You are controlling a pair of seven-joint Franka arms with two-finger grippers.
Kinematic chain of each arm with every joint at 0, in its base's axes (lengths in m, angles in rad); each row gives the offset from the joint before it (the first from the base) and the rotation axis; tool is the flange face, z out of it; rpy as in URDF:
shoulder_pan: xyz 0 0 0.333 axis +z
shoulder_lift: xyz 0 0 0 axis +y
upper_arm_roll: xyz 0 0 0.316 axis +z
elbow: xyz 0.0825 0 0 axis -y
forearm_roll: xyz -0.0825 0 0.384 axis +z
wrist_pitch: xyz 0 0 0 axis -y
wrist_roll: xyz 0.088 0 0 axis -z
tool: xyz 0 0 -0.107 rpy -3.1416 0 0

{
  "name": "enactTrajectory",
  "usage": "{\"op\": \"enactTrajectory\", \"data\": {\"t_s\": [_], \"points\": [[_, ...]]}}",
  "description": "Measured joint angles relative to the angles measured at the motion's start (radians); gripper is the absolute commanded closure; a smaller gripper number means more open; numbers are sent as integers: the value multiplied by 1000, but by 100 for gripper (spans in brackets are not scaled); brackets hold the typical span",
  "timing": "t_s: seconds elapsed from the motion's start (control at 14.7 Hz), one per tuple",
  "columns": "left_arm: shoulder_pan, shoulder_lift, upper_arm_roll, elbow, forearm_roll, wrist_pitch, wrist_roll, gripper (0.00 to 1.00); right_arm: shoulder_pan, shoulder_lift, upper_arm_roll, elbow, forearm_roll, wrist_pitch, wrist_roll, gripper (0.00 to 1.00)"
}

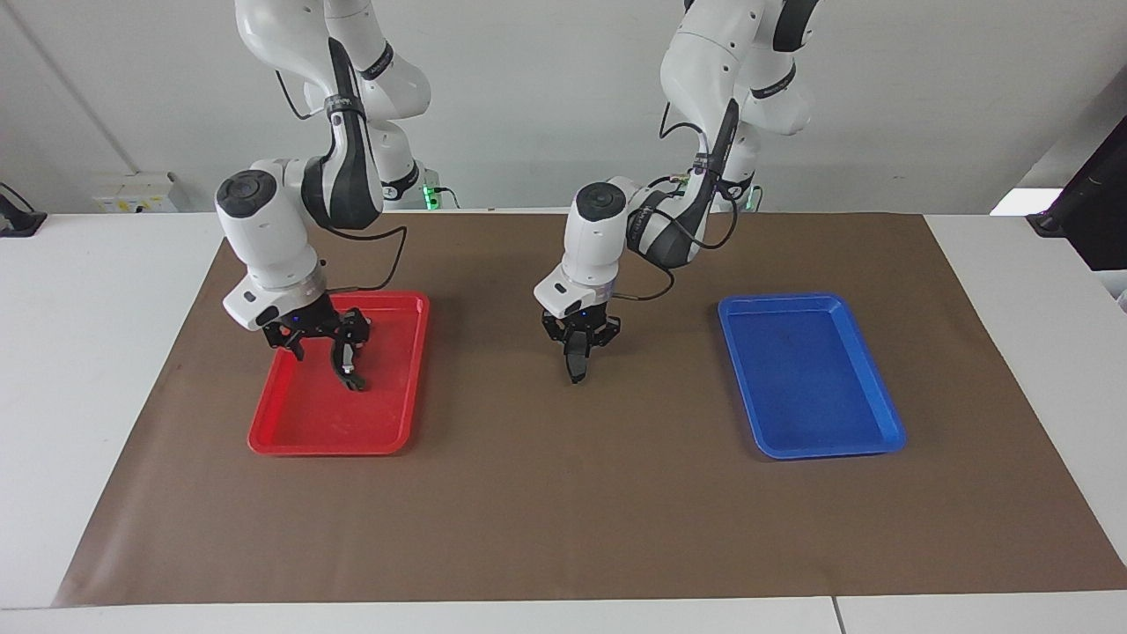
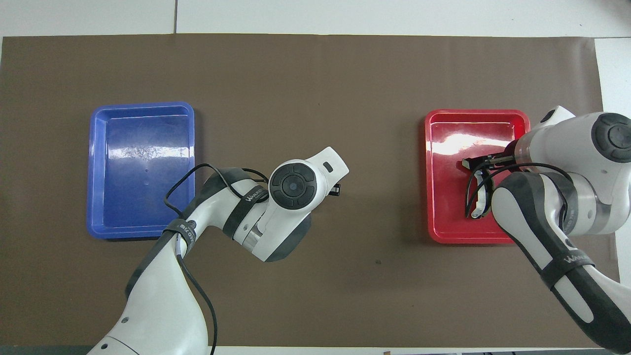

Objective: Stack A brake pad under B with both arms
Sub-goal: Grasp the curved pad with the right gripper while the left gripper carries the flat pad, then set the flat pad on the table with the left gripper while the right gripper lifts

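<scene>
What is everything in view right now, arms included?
Table: 1, white, under everything.
Mat: 1, brown, on the table.
Red tray: 1, red, toward the right arm's end.
Blue tray: 1, blue, toward the left arm's end.
B: 1, black crescent, in the red tray.
A brake pad: 1, dark grey, held over the mat between the trays.
Right pincer: 1, black, open over B.
Left pincer: 1, black, shut on A brake pad.

White table (image 1: 106,370) w/ brown mat (image 1: 563,493); red tray (image 1: 401,387) & blue tray (image 1: 867,387) on mat.
</scene>
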Motion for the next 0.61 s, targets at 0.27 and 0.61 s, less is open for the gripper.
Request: {"op": "enactTrajectory", "data": {"t_s": [0.27,0.61], "points": [[20,-23,18,12,0,2,1,0,-10,14,-1,-65,0,46,-48,1],[168,-183,28,-17,0,-172,100,0,-7,22,0,-91,2,82,-46,21]]}}
